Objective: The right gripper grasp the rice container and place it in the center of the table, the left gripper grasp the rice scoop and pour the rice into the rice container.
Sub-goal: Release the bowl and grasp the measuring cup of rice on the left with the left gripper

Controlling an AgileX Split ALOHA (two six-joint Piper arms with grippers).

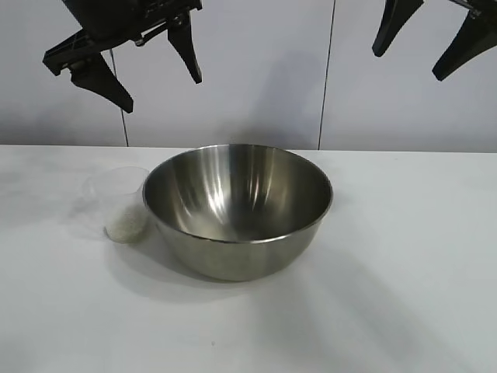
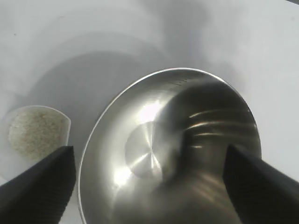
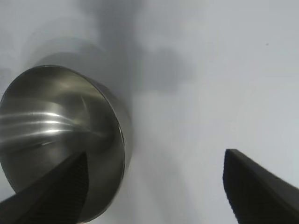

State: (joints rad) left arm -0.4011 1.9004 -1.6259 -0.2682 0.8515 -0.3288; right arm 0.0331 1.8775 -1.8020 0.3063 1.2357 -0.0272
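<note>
The white counter [image 1: 404,256] is stretching out beneath both arms, carrying everything in the scene. The rice container [image 1: 238,206], a large shiny steel bowl, is sitting upright on the counter near its middle, below and between the two end effectors, and its inside is looking bare in the exterior view and in both wrist views. The left end effector [image 1: 147,74] is hanging high above the counter, up and to the left of the bowl in the exterior view, with its dark fingers [image 1: 97,78] spread wide apart and nothing between them; in the left wrist view it [image 2: 149,186] is looking down into the bowl [image 2: 154,154], touching nothing. The right end effector [image 1: 423,39] is hanging high at the upper right, well clear of the bowl, its fingers [image 1: 466,43] likewise parted and gripping nothing; in its own wrist view it [image 3: 154,186] is hovering over bare counter [image 3: 210,93] with the bowl [image 3: 56,130] off to one side. The rice scoop [image 1: 118,203], a small translucent plastic cup, is standing upright just beside the bowl's left wall, almost directly below the left end effector. The rice [image 1: 126,225] is lying as a low pale layer in the bottom of the scoop, also showing in the left wrist view [image 2: 35,130].
</note>
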